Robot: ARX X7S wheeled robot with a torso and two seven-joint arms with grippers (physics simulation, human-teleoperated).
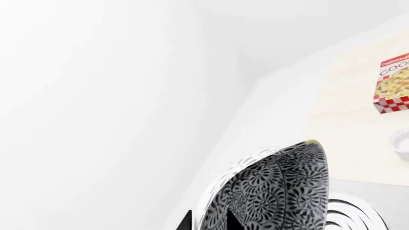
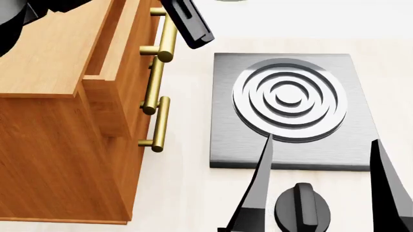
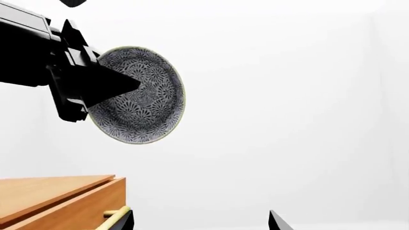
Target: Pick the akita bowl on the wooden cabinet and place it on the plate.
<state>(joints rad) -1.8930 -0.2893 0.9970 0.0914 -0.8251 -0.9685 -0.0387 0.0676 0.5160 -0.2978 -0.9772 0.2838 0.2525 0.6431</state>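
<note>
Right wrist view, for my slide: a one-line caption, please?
Left gripper holds the patterned bowl tilted in mid-air, above the wooden cabinet.

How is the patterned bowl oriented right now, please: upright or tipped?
Tipped on its side. In the right wrist view the akita bowl hangs in the air above the wooden cabinet, rim standing vertical, held by the left pincer.
</note>
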